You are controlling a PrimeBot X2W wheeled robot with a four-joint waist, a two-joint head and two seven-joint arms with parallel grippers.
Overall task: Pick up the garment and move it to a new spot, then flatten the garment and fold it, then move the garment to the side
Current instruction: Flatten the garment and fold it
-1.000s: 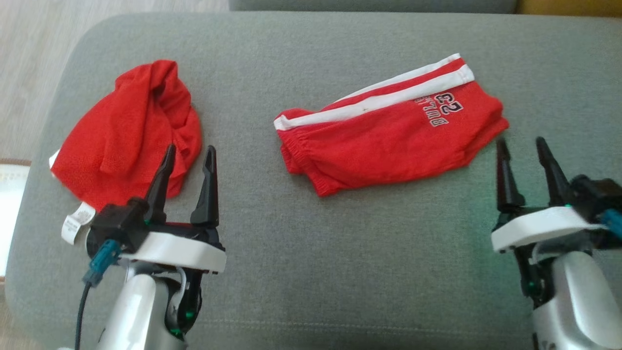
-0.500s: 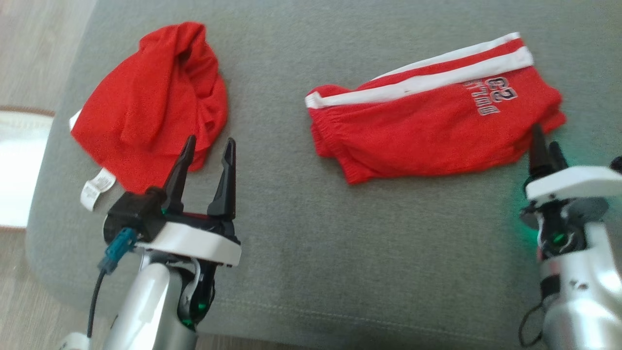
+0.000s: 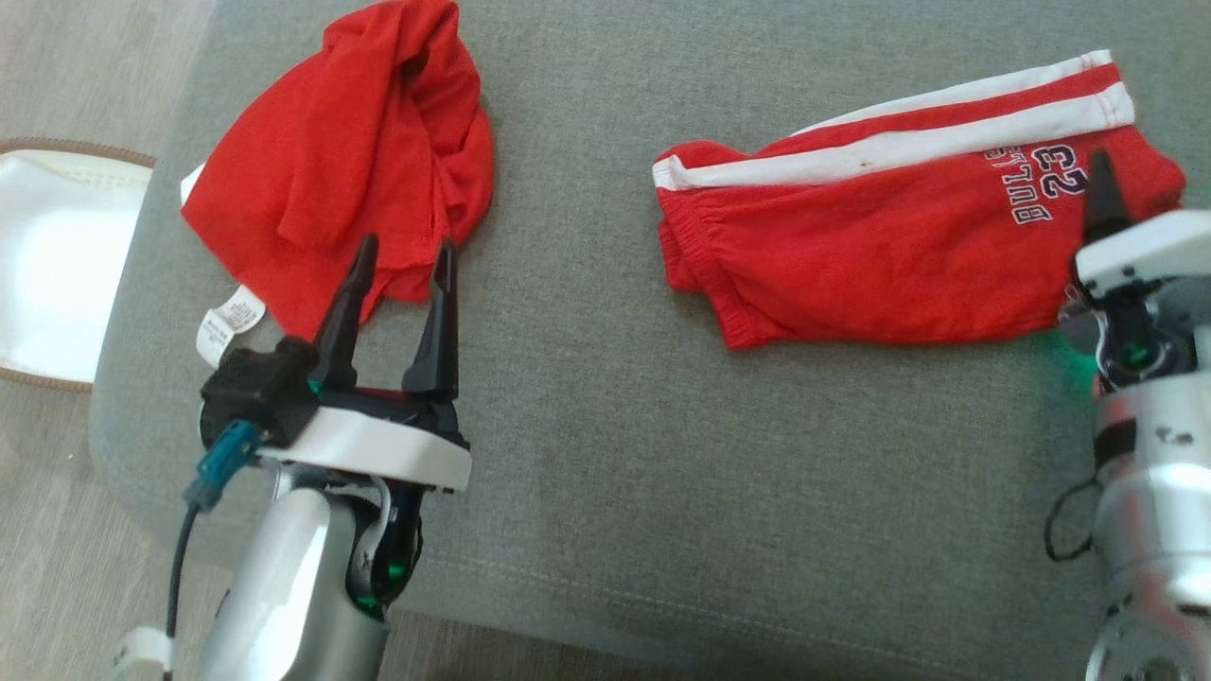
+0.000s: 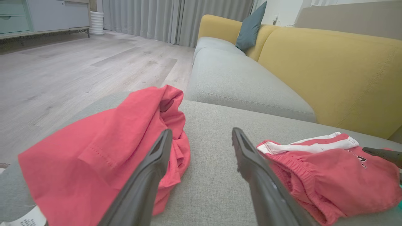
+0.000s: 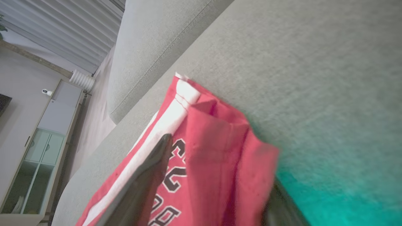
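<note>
Two red garments lie on your grey cushion (image 3: 587, 454). At the upper left of the head view sits a crumpled shirt (image 3: 350, 161), its white tag at the lower edge. Just below it your left gripper (image 3: 399, 270) hovers empty, fingers spread wide, tips over the shirt's lower edge. At the upper right the shorts (image 3: 880, 255) lie flat, white stripes along the top. At the far right your right gripper (image 5: 220, 163) straddles the shorts' printed corner, fingers parted: one finger (image 5: 150, 169) on top, the other at the cloth's edge.
</note>
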